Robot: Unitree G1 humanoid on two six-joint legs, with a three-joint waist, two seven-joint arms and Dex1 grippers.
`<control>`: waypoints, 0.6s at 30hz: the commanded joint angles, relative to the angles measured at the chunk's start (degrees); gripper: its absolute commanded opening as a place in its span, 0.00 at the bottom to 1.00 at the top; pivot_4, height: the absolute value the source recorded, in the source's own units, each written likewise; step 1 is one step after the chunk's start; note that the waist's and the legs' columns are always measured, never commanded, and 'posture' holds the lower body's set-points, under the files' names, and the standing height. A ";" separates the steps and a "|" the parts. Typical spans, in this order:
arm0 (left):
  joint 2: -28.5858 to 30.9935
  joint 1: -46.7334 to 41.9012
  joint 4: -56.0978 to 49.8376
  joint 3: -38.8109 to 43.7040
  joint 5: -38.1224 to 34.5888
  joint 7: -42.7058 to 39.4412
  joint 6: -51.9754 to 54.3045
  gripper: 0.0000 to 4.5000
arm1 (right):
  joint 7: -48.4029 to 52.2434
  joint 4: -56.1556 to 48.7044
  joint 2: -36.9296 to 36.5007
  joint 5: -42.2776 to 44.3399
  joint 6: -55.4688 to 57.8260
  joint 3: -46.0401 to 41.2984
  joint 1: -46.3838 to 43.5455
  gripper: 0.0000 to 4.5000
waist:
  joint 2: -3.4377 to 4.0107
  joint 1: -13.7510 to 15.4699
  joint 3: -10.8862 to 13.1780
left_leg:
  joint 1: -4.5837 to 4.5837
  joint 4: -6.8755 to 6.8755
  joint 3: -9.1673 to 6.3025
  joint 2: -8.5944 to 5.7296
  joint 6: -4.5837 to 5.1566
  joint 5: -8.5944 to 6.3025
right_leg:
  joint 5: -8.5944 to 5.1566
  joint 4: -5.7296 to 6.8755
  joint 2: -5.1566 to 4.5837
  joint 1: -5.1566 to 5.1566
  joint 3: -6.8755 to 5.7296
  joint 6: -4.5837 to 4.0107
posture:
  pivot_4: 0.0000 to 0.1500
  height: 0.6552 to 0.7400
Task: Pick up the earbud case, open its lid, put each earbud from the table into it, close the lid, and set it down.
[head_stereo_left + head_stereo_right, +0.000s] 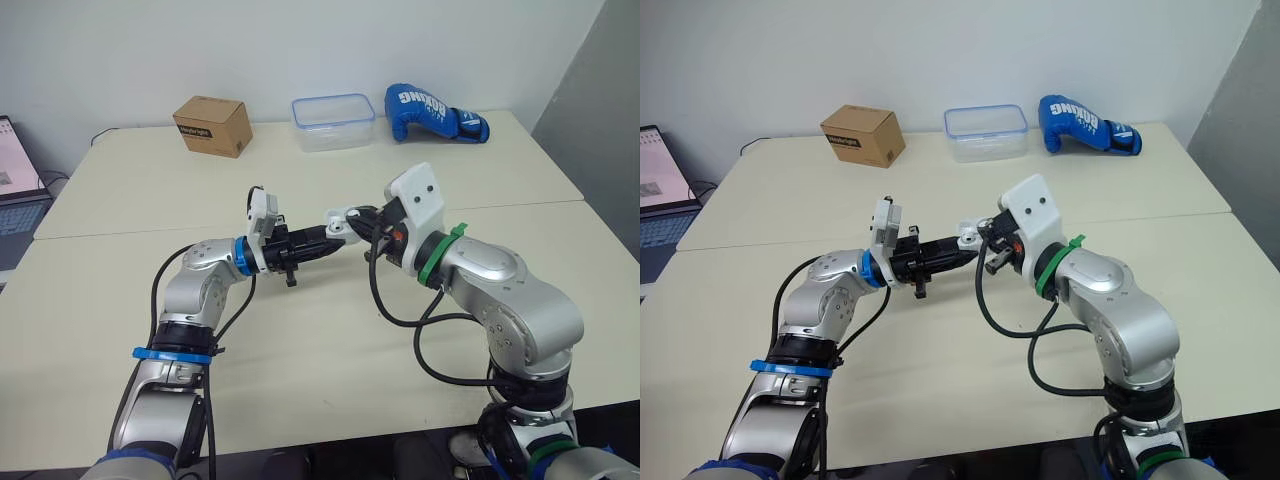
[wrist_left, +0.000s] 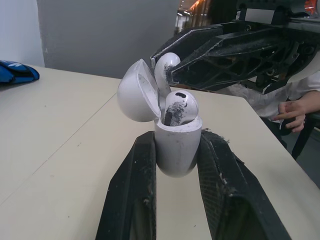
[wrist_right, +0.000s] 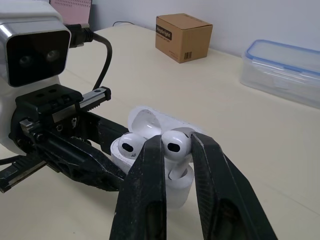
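glove (image 1: 432, 112) lettering "boxing"; right tool (image 1: 353, 222) pinches earbud (image 3: 175, 143) at open case (image 2: 177, 146).

a laptop (image 1: 15, 200) is cropped by the left eye view's left edge; the held earbud's (image 2: 165, 67) stem sticks out of the right gripper (image 3: 176, 144) (the seated earbud's (image 2: 180, 106) stem sits inside the case (image 2: 177, 145)); a person's hand (image 2: 300, 107) is cropped too.

The earbud case (image 2: 176, 147) and earbud (image 3: 176, 144) are white; boxing glove (image 1: 430, 112) blue, white lettering; box (image 1: 212, 125) brown; container (image 1: 333, 99) clear, blue-rimmed; table (image 1: 120, 180) cream.
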 commanded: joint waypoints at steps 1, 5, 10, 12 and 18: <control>0.04 -2.32 -1.71 1.25 -1.10 0.04 -0.79 0.17 | -0.95 -2.01 -1.03 0.78 -0.19 0.96 -0.33 0.08 | 0.00 0.01 0.00 | 0.00 0.00 0.00 0.00 0.00 0.00 | 0.00 -0.01 0.00 0.01 0.00 0.00 | 1.00 0.89; -0.13 -2.68 -1.48 1.32 -1.04 0.17 -0.92 0.17 | -1.26 -1.89 -1.66 1.98 0.21 1.56 -0.71 0.08 | 0.00 -0.01 0.00 | 0.00 0.00 0.00 0.00 0.00 0.00 | 0.00 -0.01 0.00 0.00 0.00 0.00 | 1.00 0.89; 0.04 -2.48 -1.90 1.43 -1.10 0.32 -0.84 0.17 | -0.87 -1.34 -2.26 2.87 -0.44 1.72 -0.97 0.31 | 0.00 0.00 0.00 | 0.00 0.00 0.00 0.00 0.00 0.00 | 0.00 -0.01 0.00 0.01 0.00 0.00 | 1.00 0.89; 0.19 -2.24 -2.09 1.44 -1.10 0.31 -0.78 0.17 | -1.01 -1.17 -2.59 2.94 -1.39 1.69 -0.96 0.46 | 0.00 -0.01 0.00 | 0.00 0.00 0.00 0.00 0.00 0.00 | 0.00 -0.01 0.00 0.00 0.00 0.00 | 1.00 0.89; 0.33 -2.13 -1.98 1.40 -1.06 0.32 -0.74 0.17 | -0.22 -0.16 -2.28 5.94 -2.80 -1.57 -1.94 0.70 | 0.00 0.00 0.00 | 0.00 -0.01 -0.01 0.01 0.00 0.00 | 0.00 -0.03 0.01 0.01 0.00 0.00 | 1.00 0.89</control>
